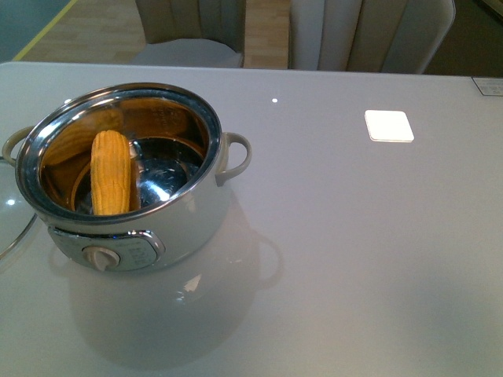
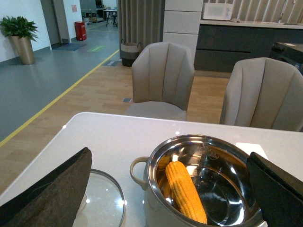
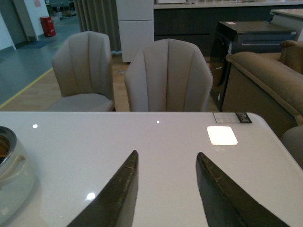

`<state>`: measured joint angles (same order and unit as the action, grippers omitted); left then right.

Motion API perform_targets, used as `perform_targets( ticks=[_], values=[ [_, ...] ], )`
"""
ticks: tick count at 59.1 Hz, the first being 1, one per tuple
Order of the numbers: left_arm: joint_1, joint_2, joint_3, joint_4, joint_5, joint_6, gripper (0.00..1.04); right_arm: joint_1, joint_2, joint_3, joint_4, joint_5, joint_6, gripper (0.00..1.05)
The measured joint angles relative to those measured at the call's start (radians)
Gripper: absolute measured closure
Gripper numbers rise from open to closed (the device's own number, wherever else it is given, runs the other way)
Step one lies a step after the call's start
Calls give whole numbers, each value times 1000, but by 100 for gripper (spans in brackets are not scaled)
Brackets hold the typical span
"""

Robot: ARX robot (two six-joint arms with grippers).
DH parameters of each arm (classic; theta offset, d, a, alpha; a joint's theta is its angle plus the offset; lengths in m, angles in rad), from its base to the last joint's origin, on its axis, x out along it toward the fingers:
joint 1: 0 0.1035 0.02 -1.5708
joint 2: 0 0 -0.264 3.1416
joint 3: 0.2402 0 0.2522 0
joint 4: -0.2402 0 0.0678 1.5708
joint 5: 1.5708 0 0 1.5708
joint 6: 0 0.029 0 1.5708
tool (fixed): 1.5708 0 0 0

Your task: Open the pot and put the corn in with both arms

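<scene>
Starting at the left gripper [image 2: 170, 189]: its two dark fingers [image 2: 52, 189] stand very wide apart in the left wrist view, one at each lower corner of the picture, with nothing between them but the scene below. They hold nothing. Through the gap shows the pot [image 2: 203, 189], uncovered, and the fingers hang above it without touching it.

Right gripper [image 3: 165, 189]: its fingers [image 3: 116, 194] are parted to a moderate gap and empty. Only bare table [image 3: 142, 137] lies under them. An edge of the pot and one cream handle show at the border of that view, well apart from the fingers.

Neither arm appears in the front view.

Corn [image 1: 111, 173]: inside the pot [image 1: 126, 181], leaning tilted against the steel inner wall on the side away from the right-hand handle [image 1: 234, 155], with its lower end toward the pot floor and its upper end near the rim. The wrist view confirms the cob [image 2: 186, 191] resting on a slant within the shiny interior.

Pot: upright on the white table, control dial [image 1: 100, 258] facing the robot.

Glass lid [image 1: 14, 224]: off the pot, lying flat on the table just beside it, on the side opposite the right-hand handle. It also shows in the left wrist view [image 2: 102, 198].

Beyond the pot, at the far table edge, stand two upholstered chairs [image 2: 163, 78].
</scene>
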<state>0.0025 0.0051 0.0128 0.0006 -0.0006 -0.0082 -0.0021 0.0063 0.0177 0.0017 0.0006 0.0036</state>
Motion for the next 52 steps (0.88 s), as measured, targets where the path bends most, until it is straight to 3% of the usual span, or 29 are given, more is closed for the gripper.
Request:
perform_targets(
  ticks=[18,52],
  values=[
    [0,0,0,0,0,0,7,0,0,0,0,0,0,8],
    [0,0,0,0,0,0,7,0,0,0,0,0,0,9]
  ],
)
